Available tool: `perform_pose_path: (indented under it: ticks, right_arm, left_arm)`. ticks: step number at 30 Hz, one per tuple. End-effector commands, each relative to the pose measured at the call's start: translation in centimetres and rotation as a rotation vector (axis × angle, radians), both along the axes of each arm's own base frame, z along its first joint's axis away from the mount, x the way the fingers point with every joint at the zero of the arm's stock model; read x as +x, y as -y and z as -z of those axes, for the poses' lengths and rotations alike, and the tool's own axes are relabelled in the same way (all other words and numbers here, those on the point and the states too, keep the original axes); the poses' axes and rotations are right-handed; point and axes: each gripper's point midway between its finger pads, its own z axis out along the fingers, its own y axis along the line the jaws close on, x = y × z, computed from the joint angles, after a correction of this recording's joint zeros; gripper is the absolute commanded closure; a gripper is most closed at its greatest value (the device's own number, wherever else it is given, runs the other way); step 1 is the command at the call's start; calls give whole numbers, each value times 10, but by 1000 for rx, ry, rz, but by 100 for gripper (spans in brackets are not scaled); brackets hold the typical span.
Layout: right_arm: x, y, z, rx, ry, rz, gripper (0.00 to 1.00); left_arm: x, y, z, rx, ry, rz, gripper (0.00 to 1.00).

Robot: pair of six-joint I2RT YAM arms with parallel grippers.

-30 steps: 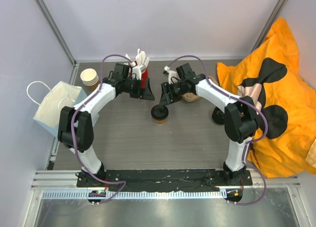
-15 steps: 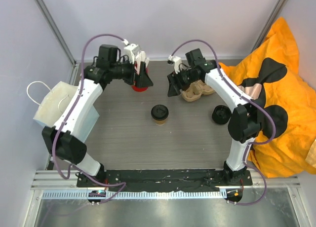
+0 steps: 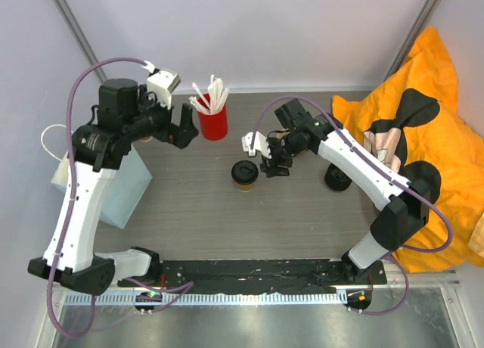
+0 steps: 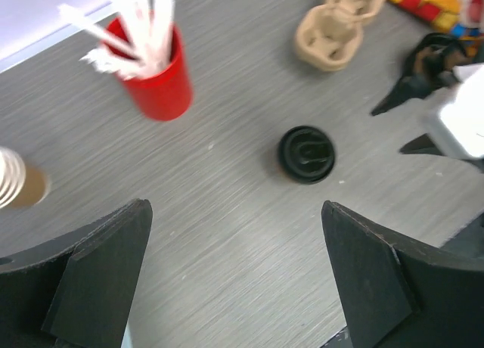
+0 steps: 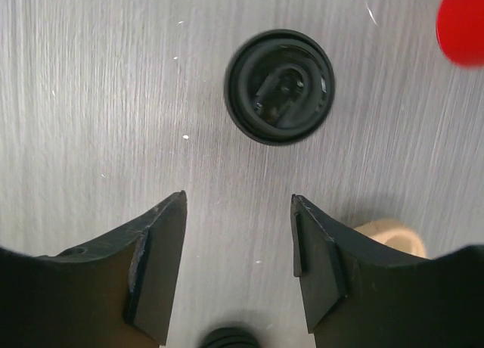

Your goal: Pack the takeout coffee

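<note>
Plainly, the takeout coffee (image 3: pixel 244 175) stood upright on the table (image 3: pixel 197 212), a tan paper cup capped with a black lid. The right gripper (image 3: pixel 274 164) hung just to the coffee's right, its 2 fingers apart with nothing between them; in the right wrist view the coffee sat ahead of the gap, touching neither finger. The left gripper (image 3: pixel 184 127) hovered well to the coffee's left and farther back, spread wide and empty. The red cup (image 3: pixel 213 125) of white sticks stood behind and left of the coffee. A loose black lid (image 3: pixel 336 175) lay well to the coffee's right. The moulded carrier (image 4: pixel 333 32) sat beyond the coffee in the left wrist view. A pale blue bag (image 3: pixel 121 197) lay well to the coffee's left.
</note>
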Motion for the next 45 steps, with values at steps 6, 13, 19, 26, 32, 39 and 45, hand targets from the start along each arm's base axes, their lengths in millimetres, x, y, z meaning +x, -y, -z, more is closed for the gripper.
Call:
perform_pose_path:
  ticks: [6, 13, 19, 26, 32, 39, 45]
  right_arm:
    - [-3, -30, 8, -4, 195, -311, 43]
    - [-3, -50, 42, -50, 150, -366, 45]
    - [6, -54, 64, -98, 128, -376, 48]
    - [14, -55, 66, -119, 147, -372, 51]
    - [19, -54, 73, -149, 143, -367, 58]
    - [13, -48, 79, -180, 112, -394, 66]
    - [14, -49, 77, -190, 80, -357, 83]
  left_arm:
    - [-21, -60, 8, 90, 43, -196, 0]
    - [-24, -74, 22, 27, 4, -236, 0]
    - [-31, -83, 22, 18, 15, -260, 0]
    - [-34, -85, 22, -1, 2, -266, 0]
    - [-33, -85, 24, -29, -11, -263, 0]
    - [-34, -84, 22, -48, -16, -255, 0]
    - [-35, -80, 22, -65, -23, -235, 0]
